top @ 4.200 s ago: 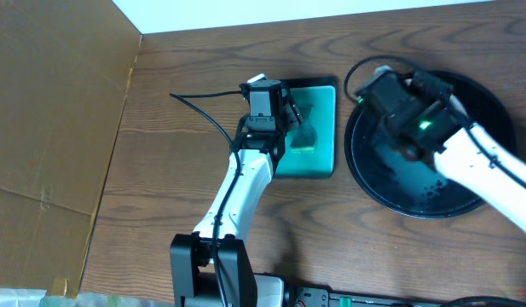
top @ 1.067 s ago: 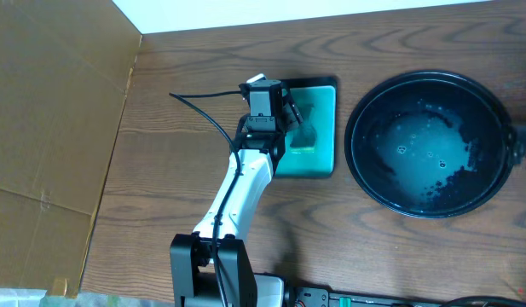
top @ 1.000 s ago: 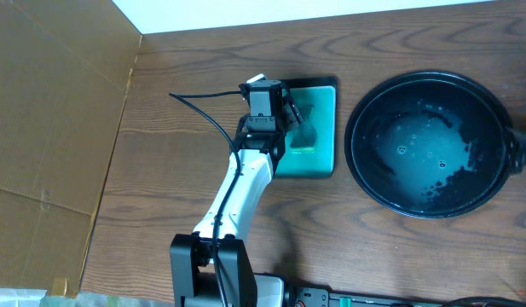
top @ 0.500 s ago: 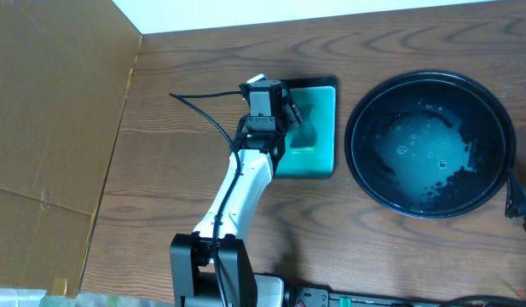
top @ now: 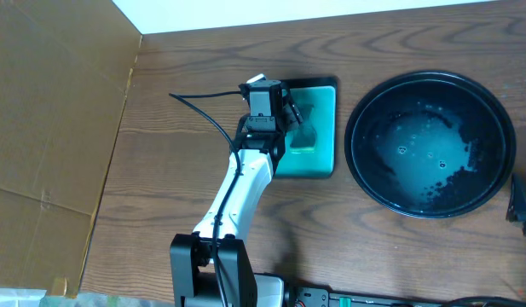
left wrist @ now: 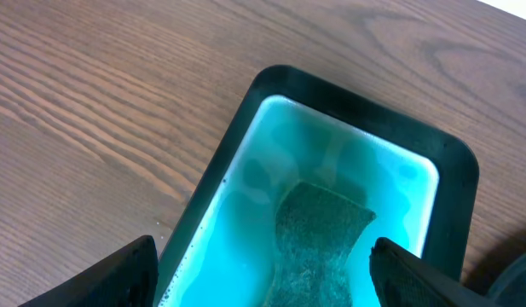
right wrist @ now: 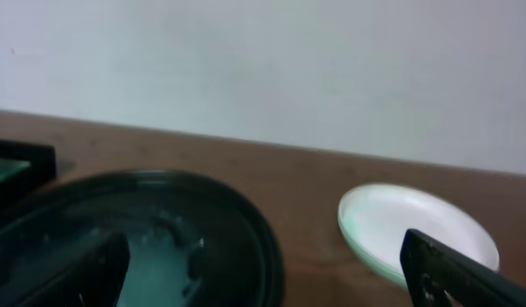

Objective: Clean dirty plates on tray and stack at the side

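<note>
The round black tray holds only a wet, pale film and a few dark specks, with no plate on it. It also fills the lower left of the right wrist view as the tray. To its right on the wood sit the stacked plates, pale with a mint rim; they are out of the overhead view. My right gripper is open and empty, low between tray and plates. My left gripper is open above a green sponge.
The sponge lies in a small rectangular teal-lined tray left of the black tray. A brown cardboard sheet covers the left of the table. A dark part of the right arm shows at the overhead view's right edge. A white wall stands behind.
The right arm, over the black tray four seconds ago, has pulled off to the right edge and slid toward the table's front. The left arm has not moved.
</note>
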Available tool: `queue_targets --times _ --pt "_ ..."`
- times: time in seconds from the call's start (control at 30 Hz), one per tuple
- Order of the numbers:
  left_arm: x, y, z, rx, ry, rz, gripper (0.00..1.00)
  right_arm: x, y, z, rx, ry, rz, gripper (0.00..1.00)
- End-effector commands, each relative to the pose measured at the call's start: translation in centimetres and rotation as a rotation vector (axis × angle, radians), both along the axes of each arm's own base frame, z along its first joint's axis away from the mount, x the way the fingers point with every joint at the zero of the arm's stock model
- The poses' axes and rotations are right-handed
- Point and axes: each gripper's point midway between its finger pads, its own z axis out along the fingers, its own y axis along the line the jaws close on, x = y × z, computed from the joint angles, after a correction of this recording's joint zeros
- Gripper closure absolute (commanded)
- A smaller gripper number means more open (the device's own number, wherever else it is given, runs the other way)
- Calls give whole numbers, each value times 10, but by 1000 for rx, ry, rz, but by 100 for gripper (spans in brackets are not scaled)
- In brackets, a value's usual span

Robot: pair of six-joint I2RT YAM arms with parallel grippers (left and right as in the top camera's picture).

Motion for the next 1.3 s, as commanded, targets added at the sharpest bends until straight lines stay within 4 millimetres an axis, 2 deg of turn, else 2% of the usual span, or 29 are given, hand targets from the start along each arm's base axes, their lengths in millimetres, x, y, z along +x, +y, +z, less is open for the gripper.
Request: queue_targets --times 0.0,0.13,1.2,1.27 --pt "-3 3 -3 13 10 6 20 -1 -3 -4 -13 11 -19 1" --pt "-3 3 -3 13 10 6 20 -2 -6 -19 -18 73 -39 1" --pt "-3 3 -3 13 11 6 20 -2 -6 -18 -17 68 -37 1" --pt "-9 3 -9 15 47 6 20 -2 -6 -18 -17 68 -37 1"
